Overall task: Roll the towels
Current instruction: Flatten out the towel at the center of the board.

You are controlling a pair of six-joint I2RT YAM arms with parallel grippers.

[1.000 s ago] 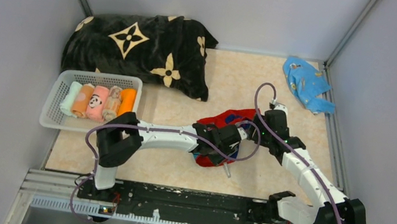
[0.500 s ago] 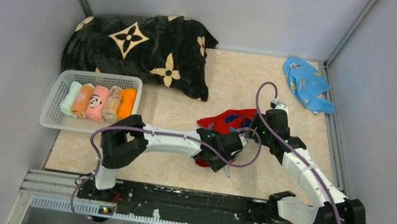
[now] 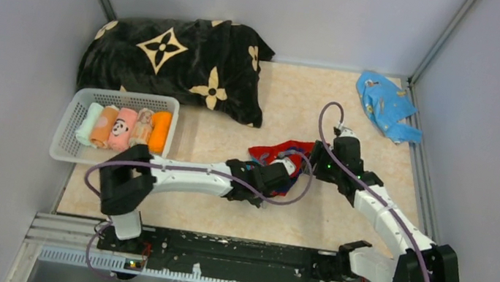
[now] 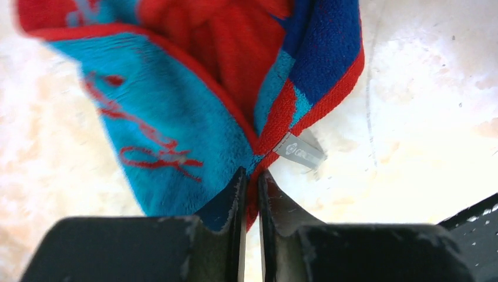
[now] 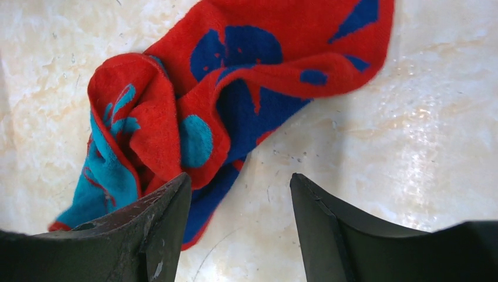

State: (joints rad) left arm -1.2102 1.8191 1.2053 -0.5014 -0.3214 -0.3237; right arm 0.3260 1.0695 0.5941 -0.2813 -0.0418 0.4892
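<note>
the left gripper (image 4: 249,176) was almost shut, its two fingers pinching the lower edge of the red-and-teal towel (image 4: 164,111) just beside a small grey label (image 4: 299,151). past the fingers the towel bunched up in folds, with red trim running along its border. the right gripper (image 5: 238,179) stood wide open and held nothing. one of its fingers hung over bare table (image 5: 382,147), the other over the towel's crumpled corner; whether it touched could not be told.

from above, the towel lay in a heap near the middle of the table, between the two grippers. bare table ran behind it to the back wall and off to the right as far as a blue cloth (image 3: 386,105) in the far right corner. at the left edge stood a white basket (image 3: 65,131) holding five rolled towels (image 3: 123,128) side by side, with a black blanket (image 3: 170,56) touching its far side. on the near side a strip of bare table lay under the left arm.
</note>
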